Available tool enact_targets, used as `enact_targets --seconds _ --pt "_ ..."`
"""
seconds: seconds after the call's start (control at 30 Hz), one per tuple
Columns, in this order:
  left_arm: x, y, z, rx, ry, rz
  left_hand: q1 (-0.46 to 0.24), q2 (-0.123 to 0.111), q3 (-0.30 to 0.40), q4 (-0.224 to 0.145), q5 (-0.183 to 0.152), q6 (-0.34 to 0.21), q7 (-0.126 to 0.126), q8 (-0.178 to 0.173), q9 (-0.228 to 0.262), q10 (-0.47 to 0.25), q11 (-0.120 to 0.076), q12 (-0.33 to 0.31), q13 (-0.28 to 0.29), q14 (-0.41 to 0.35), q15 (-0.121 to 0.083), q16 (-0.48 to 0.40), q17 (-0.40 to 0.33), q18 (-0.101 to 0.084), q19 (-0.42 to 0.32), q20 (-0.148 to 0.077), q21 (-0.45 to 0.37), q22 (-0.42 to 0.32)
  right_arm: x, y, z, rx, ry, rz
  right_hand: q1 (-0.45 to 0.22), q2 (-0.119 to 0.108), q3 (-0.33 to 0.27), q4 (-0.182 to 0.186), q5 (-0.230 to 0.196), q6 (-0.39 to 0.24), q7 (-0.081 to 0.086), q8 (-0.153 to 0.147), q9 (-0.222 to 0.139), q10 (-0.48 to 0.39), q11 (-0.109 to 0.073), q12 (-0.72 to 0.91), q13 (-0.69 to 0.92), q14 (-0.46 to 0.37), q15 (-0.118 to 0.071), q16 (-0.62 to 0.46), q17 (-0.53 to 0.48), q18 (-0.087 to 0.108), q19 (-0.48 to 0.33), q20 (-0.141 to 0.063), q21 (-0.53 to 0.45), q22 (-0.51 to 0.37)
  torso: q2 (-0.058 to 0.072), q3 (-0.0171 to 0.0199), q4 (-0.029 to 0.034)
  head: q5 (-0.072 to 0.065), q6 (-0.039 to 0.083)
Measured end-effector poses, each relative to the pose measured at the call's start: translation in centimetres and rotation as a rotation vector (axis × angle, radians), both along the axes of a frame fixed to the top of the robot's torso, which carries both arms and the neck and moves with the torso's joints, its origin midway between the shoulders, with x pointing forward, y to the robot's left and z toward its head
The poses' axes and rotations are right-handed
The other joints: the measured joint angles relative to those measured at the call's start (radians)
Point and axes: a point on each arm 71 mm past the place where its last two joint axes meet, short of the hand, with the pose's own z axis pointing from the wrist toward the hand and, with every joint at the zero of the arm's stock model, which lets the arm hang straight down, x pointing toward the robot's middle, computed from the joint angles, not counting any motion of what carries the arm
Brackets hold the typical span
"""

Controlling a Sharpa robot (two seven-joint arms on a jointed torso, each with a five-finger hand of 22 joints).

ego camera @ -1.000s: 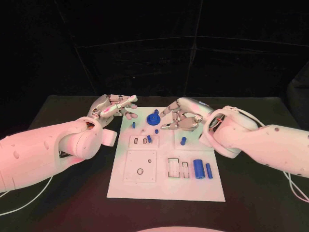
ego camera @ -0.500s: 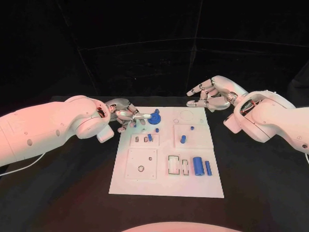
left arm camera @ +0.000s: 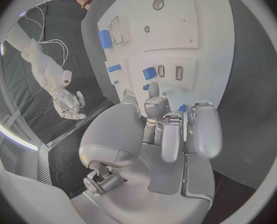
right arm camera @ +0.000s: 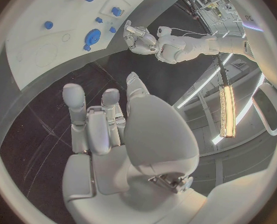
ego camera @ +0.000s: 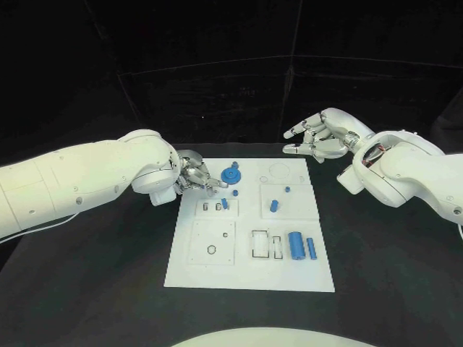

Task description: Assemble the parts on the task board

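Currently we keep the left robot hand (ego camera: 195, 176) curled beside the blue gear (ego camera: 231, 176), grip unclear; the right robot hand (ego camera: 320, 137) waits open and empty beyond the board (ego camera: 294, 278).

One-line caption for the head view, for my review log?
Left hand at the task board beside the blue round part; right hand raised, open, beyond the board.
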Motion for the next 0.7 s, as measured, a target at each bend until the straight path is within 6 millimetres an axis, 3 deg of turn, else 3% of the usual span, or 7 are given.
enact_targets --seconds 0.23,0.37,0.7 --pt "0.2 -1.5 -0.5 0.056 0.021 -0.018 -0.004 0.005 -0.005 -0.003 0.0 -0.011 0.0 0.021 0.02 0.003 -0.003 0.007 0.009 0.0 0.0 0.0 0.0 -0.004 0.0 0.0 0.015 0.03 0.1 0.0 -0.1 -0.009 0.008 -0.004 0.0 0.0 -0.004 -0.004 0.008 0.0 0.0 0.0 0.0 0.0 0.0 0.0 -0.005 0.0 0.0 -0.006 -0.009 0.0 0.0 0.0 -0.005 -0.01 0.001 -0.0006 0.0002 -0.001 -0.002" --pt "0.4 -2.1 -0.8 0.079 0.033 -0.025 0.013 0.021 -0.005 -0.004 0.0 -0.022 0.001 0.034 0.032 0.003 -0.003 0.007 0.005 0.0 0.0 0.0 0.0 -0.004 0.0 0.0 0.021 0.036 0.2 0.0 -0.1 -0.016 0.009 -0.004 0.0 0.0 -0.011 -0.006 0.011 0.0 0.0 0.0 0.0 0.0 0.0 -0.005 -0.009 0.0 0.0 -0.011 -0.012 0.0 0.0 0.0 -0.011 -0.014 0.001 -0.0016 0.0013 -0.001 -0.003" --pt "0.6 -3.1 -1.0 0.113 0.052 -0.035 0.013 0.021 -0.002 -0.006 0.0 -0.029 0.0 0.035 0.036 0.003 -0.003 0.007 0.004 0.0 0.0 0.0 0.0 -0.003 0.0 0.0 0.021 0.041 0.2 0.2 -0.2 -0.035 0.014 -0.001 0.0 0.0 -0.011 -0.006 0.011 0.0 0.0 0.004 0.0 -0.004 -0.004 -0.009 -0.013 0.0 0.0 -0.011 -0.016 0.0 -0.004 -0.004 -0.011 -0.02 0.003 -0.0022 0.0019 -0.001 -0.01"
